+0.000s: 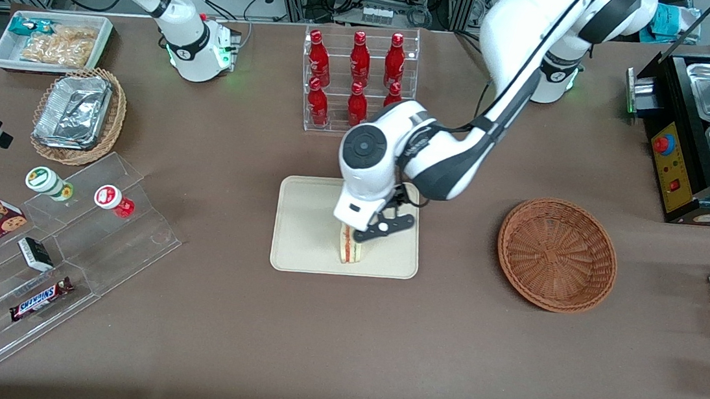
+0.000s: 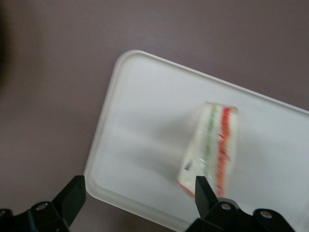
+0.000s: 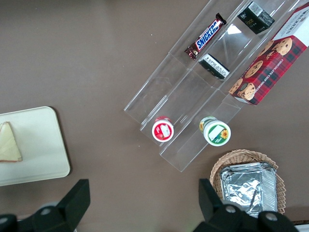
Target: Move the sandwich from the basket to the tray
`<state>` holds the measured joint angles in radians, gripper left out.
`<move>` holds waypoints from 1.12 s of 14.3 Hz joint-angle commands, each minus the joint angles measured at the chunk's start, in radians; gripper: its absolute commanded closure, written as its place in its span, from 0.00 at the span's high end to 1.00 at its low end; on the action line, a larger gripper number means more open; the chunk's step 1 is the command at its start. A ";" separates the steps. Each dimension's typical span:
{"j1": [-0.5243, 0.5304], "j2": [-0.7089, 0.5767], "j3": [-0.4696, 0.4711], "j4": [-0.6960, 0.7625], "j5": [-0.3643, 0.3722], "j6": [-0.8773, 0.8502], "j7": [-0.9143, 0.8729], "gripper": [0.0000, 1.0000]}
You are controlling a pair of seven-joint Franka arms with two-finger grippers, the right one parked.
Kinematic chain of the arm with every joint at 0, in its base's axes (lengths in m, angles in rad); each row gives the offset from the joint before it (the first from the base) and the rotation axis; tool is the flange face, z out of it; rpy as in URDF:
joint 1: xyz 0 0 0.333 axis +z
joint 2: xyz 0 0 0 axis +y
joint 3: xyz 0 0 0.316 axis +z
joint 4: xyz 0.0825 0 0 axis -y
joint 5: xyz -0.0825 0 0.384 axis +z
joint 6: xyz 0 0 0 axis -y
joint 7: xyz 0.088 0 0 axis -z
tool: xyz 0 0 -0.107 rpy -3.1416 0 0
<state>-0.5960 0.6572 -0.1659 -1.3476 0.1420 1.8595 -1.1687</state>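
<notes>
The sandwich [image 1: 350,246] rests on the cream tray [image 1: 300,227], near its middle. Its red and green filling edge faces up. My left gripper [image 1: 361,231] moves well above it, open, holding nothing. In the left wrist view the sandwich [image 2: 212,145] lies on the tray [image 2: 145,106] and the gripper [image 2: 138,182] stands wide open, one fingertip [image 2: 200,188] overlapping the sandwich's end. The right wrist view shows the sandwich [image 3: 8,142] as a pale triangle on the tray [image 3: 43,140]. The reddish-brown basket [image 1: 557,255] sits empty toward the working arm's end.
A clear rack of red bottles [image 1: 357,79] stands farther from the front camera than the tray. A stepped acrylic stand [image 1: 56,262] with snacks, a tan wicker basket with foil containers [image 1: 80,114] and a white snack bin [image 1: 51,40] lie toward the parked arm's end.
</notes>
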 commanded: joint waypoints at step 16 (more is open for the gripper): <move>-0.001 -0.548 0.491 -0.306 -0.200 -0.316 0.874 1.00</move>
<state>-0.5891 0.1563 0.2977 -1.6654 -0.0554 1.6026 -0.3603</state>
